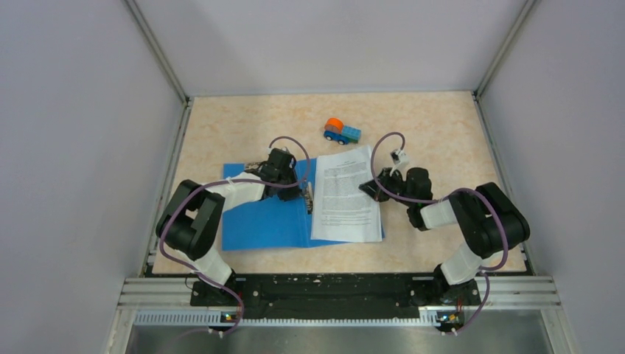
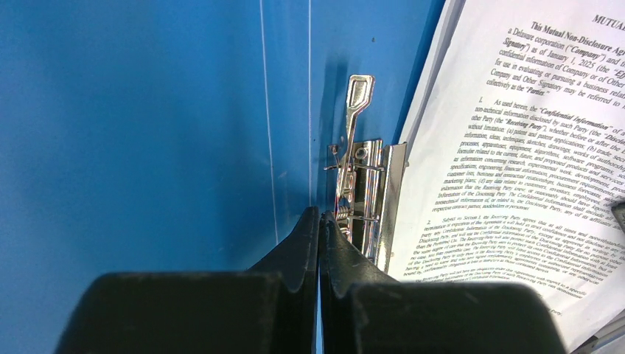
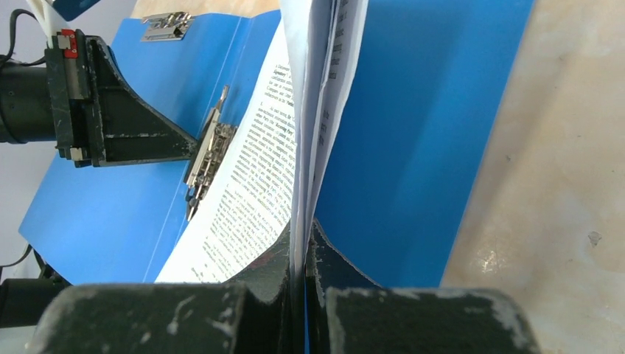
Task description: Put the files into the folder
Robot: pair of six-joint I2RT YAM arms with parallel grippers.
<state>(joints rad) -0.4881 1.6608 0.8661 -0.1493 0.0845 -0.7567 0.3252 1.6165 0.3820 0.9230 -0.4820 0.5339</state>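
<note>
Where the files [image 1: 345, 195] lie: on the right half of the open folder [image 1: 258, 221], inner edge beside the metal clip [image 2: 361, 192].
Right gripper [image 3: 301, 236]: clamped on the sheets' outer edge, holding it raised.
Left gripper [image 2: 318, 221]: closed tight, empty, tips just beside the clip.
Sheets: a one-edge pinch may fan or buckle them, so they could miss the clip.

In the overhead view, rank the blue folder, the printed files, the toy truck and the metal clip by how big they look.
1. folder, lying open, partly under the sheets
2. files
3. toy truck
4. metal clip, a thin strip
</note>
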